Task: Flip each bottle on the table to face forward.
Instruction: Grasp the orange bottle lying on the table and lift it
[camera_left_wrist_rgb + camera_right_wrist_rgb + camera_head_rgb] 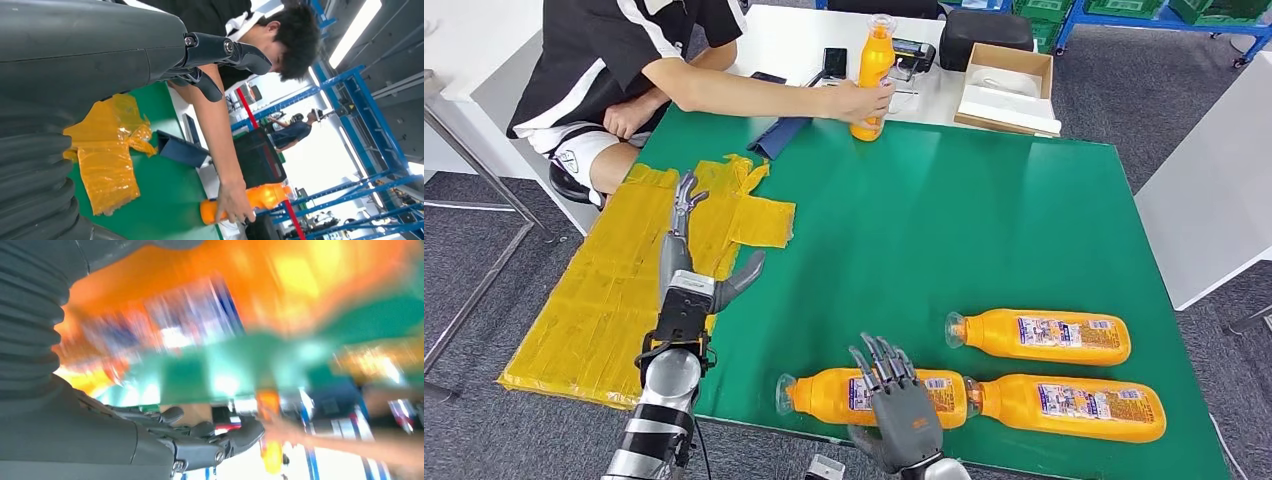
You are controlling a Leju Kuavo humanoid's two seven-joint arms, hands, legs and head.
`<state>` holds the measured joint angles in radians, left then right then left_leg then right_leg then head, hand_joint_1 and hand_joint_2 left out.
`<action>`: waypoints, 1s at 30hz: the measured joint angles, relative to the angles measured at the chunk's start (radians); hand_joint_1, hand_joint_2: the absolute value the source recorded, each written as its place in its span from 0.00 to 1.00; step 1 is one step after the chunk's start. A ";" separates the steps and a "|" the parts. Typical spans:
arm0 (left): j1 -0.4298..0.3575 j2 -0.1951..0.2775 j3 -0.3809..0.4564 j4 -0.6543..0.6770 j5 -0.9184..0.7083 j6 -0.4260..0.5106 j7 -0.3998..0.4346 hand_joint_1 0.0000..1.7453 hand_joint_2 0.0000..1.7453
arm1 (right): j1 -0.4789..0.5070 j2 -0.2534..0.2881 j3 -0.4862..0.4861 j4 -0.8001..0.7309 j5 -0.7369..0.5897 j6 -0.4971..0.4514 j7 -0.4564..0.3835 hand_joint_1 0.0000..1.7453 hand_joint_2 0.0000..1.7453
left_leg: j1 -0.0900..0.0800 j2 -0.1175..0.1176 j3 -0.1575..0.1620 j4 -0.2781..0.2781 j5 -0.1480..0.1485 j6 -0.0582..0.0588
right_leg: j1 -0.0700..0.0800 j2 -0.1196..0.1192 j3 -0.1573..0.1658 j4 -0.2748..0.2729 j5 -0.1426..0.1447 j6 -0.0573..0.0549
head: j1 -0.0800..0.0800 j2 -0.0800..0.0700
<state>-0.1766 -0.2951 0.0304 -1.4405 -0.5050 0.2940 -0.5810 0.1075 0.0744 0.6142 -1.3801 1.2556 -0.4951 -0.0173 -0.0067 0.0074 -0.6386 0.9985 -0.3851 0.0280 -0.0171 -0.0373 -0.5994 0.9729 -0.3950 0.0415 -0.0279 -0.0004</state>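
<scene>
Bottles: nearest one [874, 396] lay on its side under the right hand's [902, 412] spread fingers, grip not discernible | two more [1039, 336] [1069, 407] lay beyond | left hand [694, 265] hovered empty, fingers apart | person's hand [864, 100] held upright bottle [873, 70]

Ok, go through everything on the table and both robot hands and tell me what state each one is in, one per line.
Nearest bottle: lying on its side, right hand over it.
Front right bottle: lying on its side.
Rear right bottle: lying on its side.
Far bottle: upright, held by a person's hand.
Cardboard box: open.
Phone: screen dark.
Left hand: open, holding nothing.
Right hand: fingers spread over the nearest bottle, grip unclear.
</scene>
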 joint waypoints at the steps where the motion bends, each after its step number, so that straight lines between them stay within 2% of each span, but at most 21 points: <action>1: 0.002 -0.001 0.000 0.000 -0.002 0.005 -0.002 0.00 1.00 | 0.004 0.002 -0.003 -0.031 -0.023 -0.001 -0.022 0.00 1.00 | 0.000 0.000 0.000 0.000 0.000 0.000 | 0.000 0.000 0.000 0.000 0.000 0.000 | 0.000 0.000; 6: 0.010 -0.004 0.001 0.000 -0.009 0.010 -0.004 0.00 1.00 | 0.021 0.004 -0.014 -0.124 -0.057 0.001 -0.054 0.00 1.00 | 0.000 0.000 0.000 0.000 0.000 0.000 | 0.000 0.000 0.000 0.000 0.000 0.000 | 0.000 0.000; 12: 0.014 -0.006 0.002 0.000 -0.010 0.011 -0.005 0.00 1.00 | 0.028 0.005 -0.030 -0.142 -0.035 0.001 -0.054 0.00 1.00 | 0.000 0.000 0.000 0.000 0.000 0.000 | 0.000 0.000 0.000 0.000 0.000 0.000 | 0.000 0.000; 23: 0.014 -0.011 0.002 0.000 0.000 0.008 -0.005 0.00 1.00 | 0.031 0.006 -0.071 -0.123 0.020 0.058 0.000 0.00 1.00 | 0.000 0.000 0.000 0.000 0.000 0.000 | 0.000 0.000 0.000 0.000 0.000 0.000 | 0.000 0.000; 30: 0.014 -0.015 0.000 0.000 0.004 0.002 -0.002 0.00 1.00 | 0.022 0.009 -0.112 -0.050 0.066 0.066 0.049 0.00 1.00 | 0.000 0.000 0.000 0.000 0.000 0.000 | 0.000 0.000 0.000 0.000 0.000 0.000 | 0.000 0.000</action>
<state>-0.1626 -0.3099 0.0308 -1.4401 -0.5010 0.2959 -0.5834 0.1293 0.0835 0.5020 -1.4298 1.3220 -0.4295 0.0320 -0.0067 0.0075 -0.6387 0.9984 -0.3854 0.0278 -0.0171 -0.0374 -0.5993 0.9729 -0.3953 0.0413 -0.0280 -0.0004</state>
